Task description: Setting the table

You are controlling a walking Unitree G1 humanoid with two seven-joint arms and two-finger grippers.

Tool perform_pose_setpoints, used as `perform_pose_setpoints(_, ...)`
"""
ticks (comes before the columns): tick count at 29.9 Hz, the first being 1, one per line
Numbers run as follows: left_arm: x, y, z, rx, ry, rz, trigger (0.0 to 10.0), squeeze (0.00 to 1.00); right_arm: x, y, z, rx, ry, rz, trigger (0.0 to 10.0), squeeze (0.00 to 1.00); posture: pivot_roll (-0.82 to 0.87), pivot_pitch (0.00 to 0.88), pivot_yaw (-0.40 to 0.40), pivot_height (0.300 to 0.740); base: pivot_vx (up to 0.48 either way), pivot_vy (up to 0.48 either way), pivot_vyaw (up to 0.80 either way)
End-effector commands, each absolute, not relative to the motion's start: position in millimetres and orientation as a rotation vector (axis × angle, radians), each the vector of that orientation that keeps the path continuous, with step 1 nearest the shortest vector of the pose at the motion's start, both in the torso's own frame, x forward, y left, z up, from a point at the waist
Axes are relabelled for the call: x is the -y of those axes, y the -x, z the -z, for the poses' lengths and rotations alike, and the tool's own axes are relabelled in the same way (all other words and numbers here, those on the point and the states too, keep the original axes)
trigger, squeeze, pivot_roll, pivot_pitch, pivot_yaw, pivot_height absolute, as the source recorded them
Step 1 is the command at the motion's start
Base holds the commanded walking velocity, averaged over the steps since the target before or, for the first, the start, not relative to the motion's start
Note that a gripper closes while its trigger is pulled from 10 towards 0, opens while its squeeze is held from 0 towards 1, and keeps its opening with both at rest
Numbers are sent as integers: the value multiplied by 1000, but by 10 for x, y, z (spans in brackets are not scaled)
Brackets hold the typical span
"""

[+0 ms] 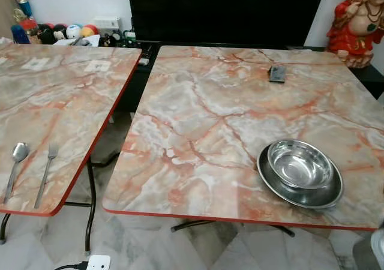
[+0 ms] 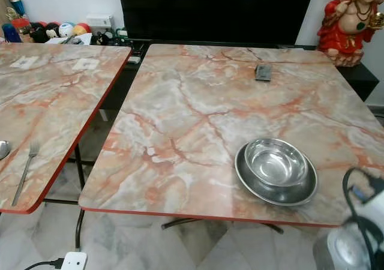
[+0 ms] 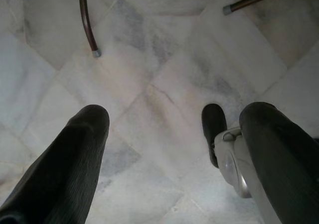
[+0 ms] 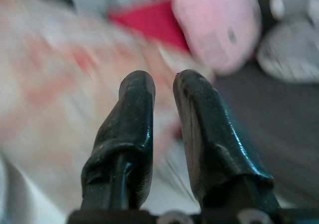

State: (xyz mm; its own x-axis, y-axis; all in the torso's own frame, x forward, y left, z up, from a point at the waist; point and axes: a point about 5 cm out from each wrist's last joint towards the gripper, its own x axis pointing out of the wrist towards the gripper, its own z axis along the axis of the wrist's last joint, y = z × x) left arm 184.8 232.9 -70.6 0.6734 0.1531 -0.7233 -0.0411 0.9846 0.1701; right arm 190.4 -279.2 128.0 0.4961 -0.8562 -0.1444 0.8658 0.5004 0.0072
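Two marble-patterned tables, seen from the head camera. The right table [image 1: 240,120] carries a steel bowl [image 1: 300,164] nested in a steel plate [image 1: 273,183], both near its front-right corner. A small dark flat object [image 1: 277,73] lies well beyond the bowl, toward the table's far edge. The left table [image 1: 54,102] stands apart from the bowl's table across a narrow gap; a spoon [image 1: 15,165] and a fork [image 1: 47,174] lie side by side near its front edge, well away from the bowl to the robot's left. Their long axes run roughly front to back, handles toward the robot.

The left gripper [image 3: 164,129] hangs over the marble floor [image 3: 149,59] with its 2 fingers spread wide and empty. The right gripper [image 4: 164,84] shows its 2 fingers close together with a narrow gap, holding nothing; its background is blurred.

Judgement: the cutlery has yet to join the bowl setting. The left arm is the nearer to spoon and fork, which lie up and forward of it.
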Motion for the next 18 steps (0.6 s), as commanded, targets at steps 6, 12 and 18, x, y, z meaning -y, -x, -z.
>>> perform_pose_setpoints(6,-2332,-1782,742,-849,-143,-128,10000,0,2623,-1620,-651,-537,-106,932,10000,0,-68,78,-42,740,0,0,0)
perform_pose_setpoints(12,-2332,-1776,745,-848,-141,-137,10000,0,2600,-1577,-329,-679,-46,859,10000,0,-56,68,-46,740,0,0,0)
perform_pose_setpoints(18,-2338,-1764,749,-849,-141,-145,10000,0,2544,-1659,-43,-774,-28,729,10000,0,-59,58,-45,740,0,0,0)
